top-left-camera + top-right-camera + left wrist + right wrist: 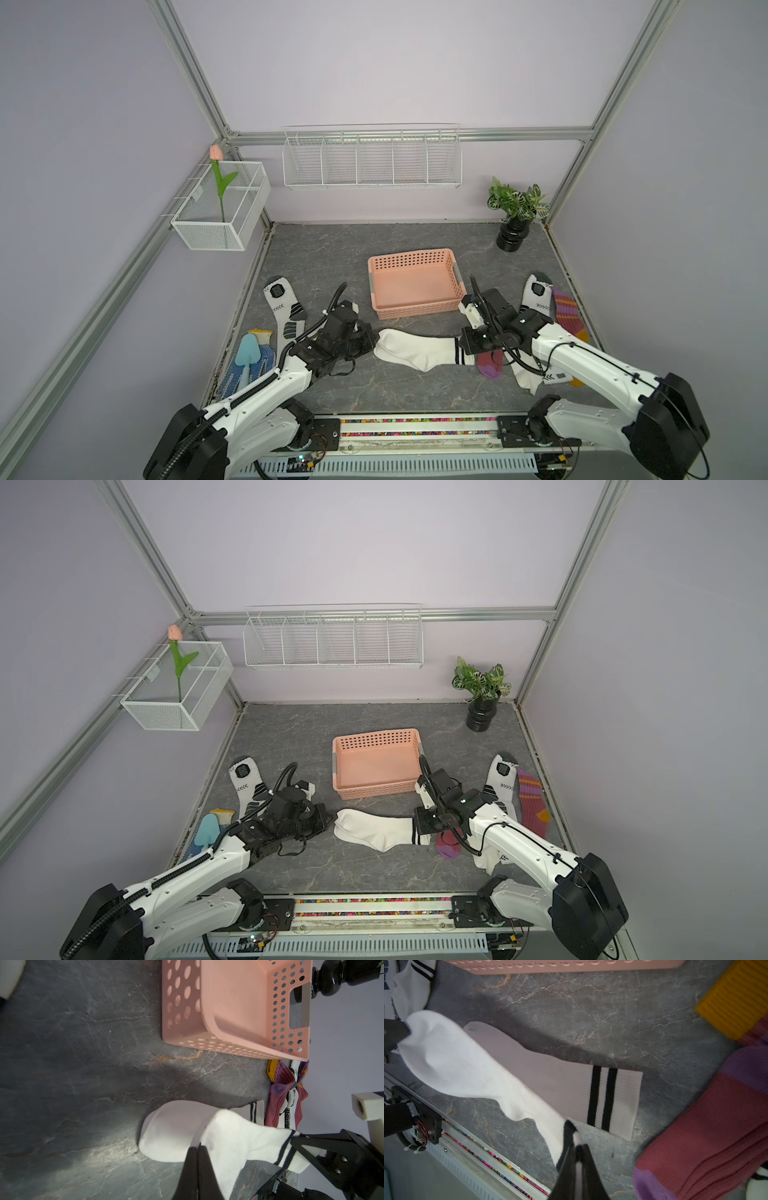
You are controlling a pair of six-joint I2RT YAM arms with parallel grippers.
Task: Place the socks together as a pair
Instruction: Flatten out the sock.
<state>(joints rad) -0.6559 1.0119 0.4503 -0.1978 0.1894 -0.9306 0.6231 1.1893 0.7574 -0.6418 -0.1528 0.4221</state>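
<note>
Two white socks with two black cuff stripes are at the table's middle. One lies flat [571, 1084]. The other [452, 1059] hangs just above it, stretched between both grippers; in a top view the two read as one white shape [415, 349]. My left gripper [198, 1146] is shut on the upper sock's toe end, and my right gripper [578, 1145] is shut on its striped cuff. A sports-marked sock [284, 307] lies at the left and another [536, 295] at the right, beside a maroon striped sock [565, 309]. A second maroon sock [490, 363] lies under the right arm.
A pink perforated basket [409, 254] stands just behind the held sock. A blue dotted glove [232, 374] and light blue trowel [248, 351] lie at the front left. A potted plant [513, 232] is at the back right. Another white striped sock [415, 980] lies behind the left gripper.
</note>
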